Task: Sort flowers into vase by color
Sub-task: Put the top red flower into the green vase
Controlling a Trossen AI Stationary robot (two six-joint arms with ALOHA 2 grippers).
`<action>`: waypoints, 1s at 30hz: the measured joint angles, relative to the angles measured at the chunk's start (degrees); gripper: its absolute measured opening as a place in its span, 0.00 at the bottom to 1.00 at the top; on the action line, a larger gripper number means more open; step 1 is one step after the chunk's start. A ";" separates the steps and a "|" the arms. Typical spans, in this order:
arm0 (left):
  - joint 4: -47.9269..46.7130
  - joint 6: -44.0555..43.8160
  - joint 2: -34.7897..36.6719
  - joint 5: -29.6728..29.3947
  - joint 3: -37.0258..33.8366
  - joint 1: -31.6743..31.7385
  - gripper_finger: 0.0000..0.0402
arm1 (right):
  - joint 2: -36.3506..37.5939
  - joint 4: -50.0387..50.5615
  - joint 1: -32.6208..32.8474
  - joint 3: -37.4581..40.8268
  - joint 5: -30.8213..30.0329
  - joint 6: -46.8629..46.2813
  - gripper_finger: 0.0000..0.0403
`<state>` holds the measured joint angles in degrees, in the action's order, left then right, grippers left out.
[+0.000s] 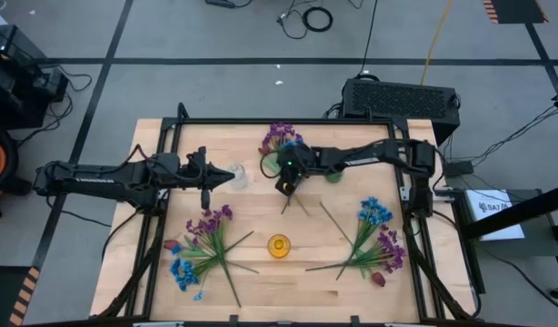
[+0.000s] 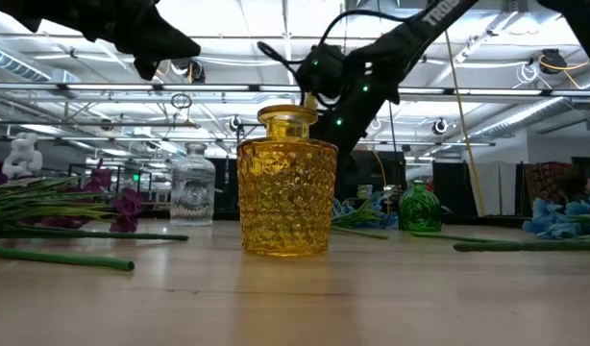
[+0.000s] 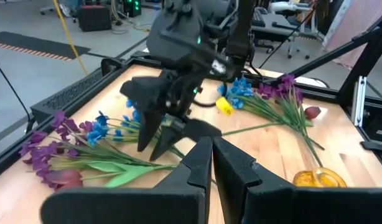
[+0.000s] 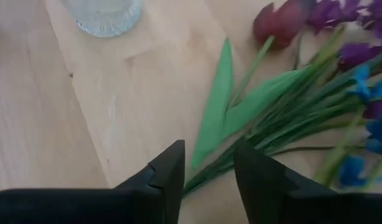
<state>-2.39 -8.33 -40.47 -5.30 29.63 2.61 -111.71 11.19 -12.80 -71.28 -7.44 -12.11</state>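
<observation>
Three bunches of flowers lie on the wooden table: one at the back [image 1: 277, 138], one near left [image 1: 202, 247], one near right [image 1: 374, 238]. The back bunch has purple and blue blossoms and a dark red tulip [image 4: 279, 22]. Its green stems [image 4: 211, 155] run toward the table's middle. My right gripper [image 1: 284, 189] hangs open over those stems, pointing steeply down, a fingertip [image 3: 146, 134] on either side. I cannot tell whether it touches them. My left gripper [image 3: 211, 158] is shut and empty, held up over the table's left half beside the clear vase [image 1: 238, 173].
A yellow glass vase [image 1: 279, 245] stands near the table's front middle. A green vase [image 2: 420, 207] stands at the back, right of my right gripper. The back bunch's stems [image 1: 302, 207] lie between the vases. Bare wood shows in the middle, between the near bunches.
</observation>
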 joint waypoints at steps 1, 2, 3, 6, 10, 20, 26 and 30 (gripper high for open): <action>0.02 0.06 -0.02 0.00 0.00 0.00 0.06 | -0.68 -0.16 0.01 -0.54 0.03 0.48 0.34; -0.01 0.08 -0.04 0.00 0.00 -0.02 0.06 | -1.25 -0.11 0.01 -0.89 0.06 0.74 0.35; -0.01 0.12 -0.02 0.00 0.00 0.00 0.06 | -1.78 0.15 0.01 -1.22 0.06 0.80 0.36; -0.07 0.16 0.00 0.02 0.00 -0.01 0.06 | -2.01 0.20 0.03 -1.46 0.08 0.45 0.38; 0.03 0.23 0.00 0.02 0.00 0.00 0.06 | -1.96 0.33 0.12 -1.54 0.02 -0.37 0.38; 0.15 0.23 0.00 0.02 0.00 0.00 0.06 | -3.87 -1.01 0.48 -1.58 0.00 2.30 0.39; 0.41 0.25 0.00 0.04 0.00 0.00 0.06 | -6.35 -0.80 0.60 -1.52 -1.03 1.09 0.39; 0.37 0.24 0.00 0.04 0.00 0.00 0.06 | -6.35 -0.64 1.10 -1.52 -3.85 1.52 0.38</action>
<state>-2.02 -8.08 -40.47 -5.26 29.63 2.61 -118.06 10.56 -11.70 -72.79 -11.29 -10.60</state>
